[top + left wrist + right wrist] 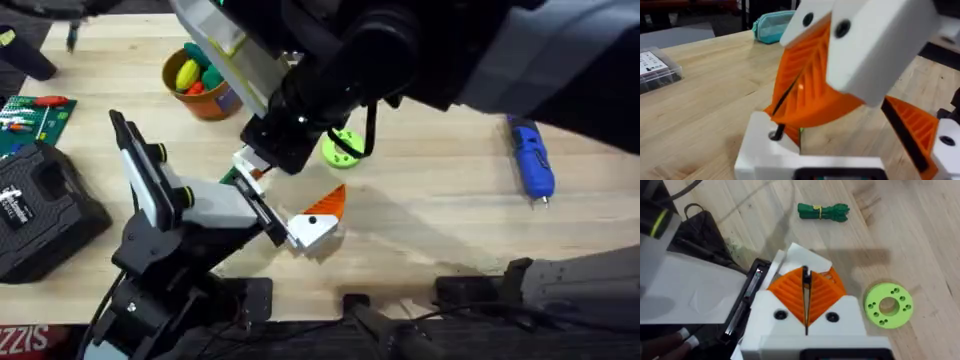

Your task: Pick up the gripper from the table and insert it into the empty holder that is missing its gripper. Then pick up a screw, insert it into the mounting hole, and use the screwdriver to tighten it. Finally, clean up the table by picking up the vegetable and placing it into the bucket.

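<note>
My right gripper [255,172] reaches across the table and is shut on a thin black screw [776,134]. The screw's tip sits at the mounting hole of the white holder [765,157] on the left arm. Behind the shut orange pads [790,292], a white and orange piece [807,259] looks like the gripper seated in that holder, mostly hidden. My left gripper [290,205] stands wide open, its other white and orange finger [315,225] well off to the side. The green vegetable [822,211] lies on the table. The blue screwdriver [533,160] lies at the right. The orange bucket [218,102] stands at the back.
A lime-green ring disc [342,148] lies just beyond the two grippers. A black case [40,205] and a green parts box [30,115] sit at the left edge. A teal pouch [772,25] and a clear box [655,67] lie farther off.
</note>
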